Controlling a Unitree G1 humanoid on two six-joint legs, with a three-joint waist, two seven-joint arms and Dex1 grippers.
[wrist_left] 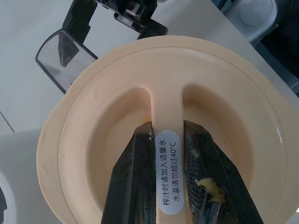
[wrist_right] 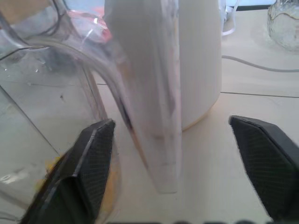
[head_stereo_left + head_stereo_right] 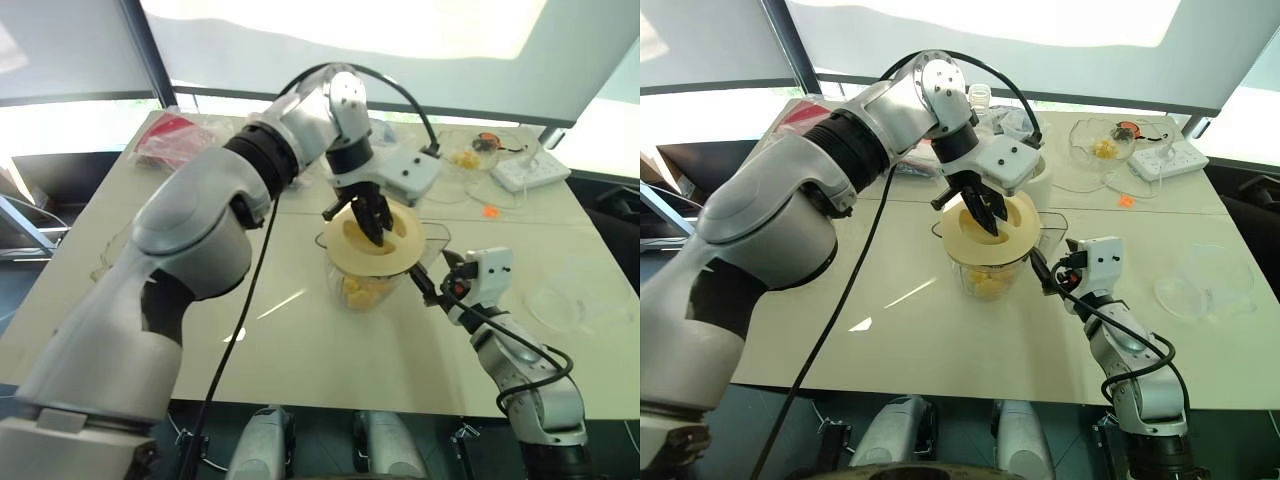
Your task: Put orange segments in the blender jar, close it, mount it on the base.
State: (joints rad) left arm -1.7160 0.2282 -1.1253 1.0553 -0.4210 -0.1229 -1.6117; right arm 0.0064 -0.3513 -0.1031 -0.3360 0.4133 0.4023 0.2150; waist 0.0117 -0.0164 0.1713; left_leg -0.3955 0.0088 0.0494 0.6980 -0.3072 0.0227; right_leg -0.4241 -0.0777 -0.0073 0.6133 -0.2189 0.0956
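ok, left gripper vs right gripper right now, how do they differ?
The left gripper points steeply down over the blender jar; the right gripper reaches in level from the side. The left is shut on the lid's centre ridge; the right is open, its fingers either side of the jar's handle without touching it. The left sits on top of the jar, the right low beside it. Both have two black fingers.

Bright backlit windows, blurred right wrist close-up

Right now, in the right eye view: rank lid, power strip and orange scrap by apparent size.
1. lid, clearly the largest
2. power strip, though it lies farther from the camera, so it looks smaller than it is
3. orange scrap, tiny
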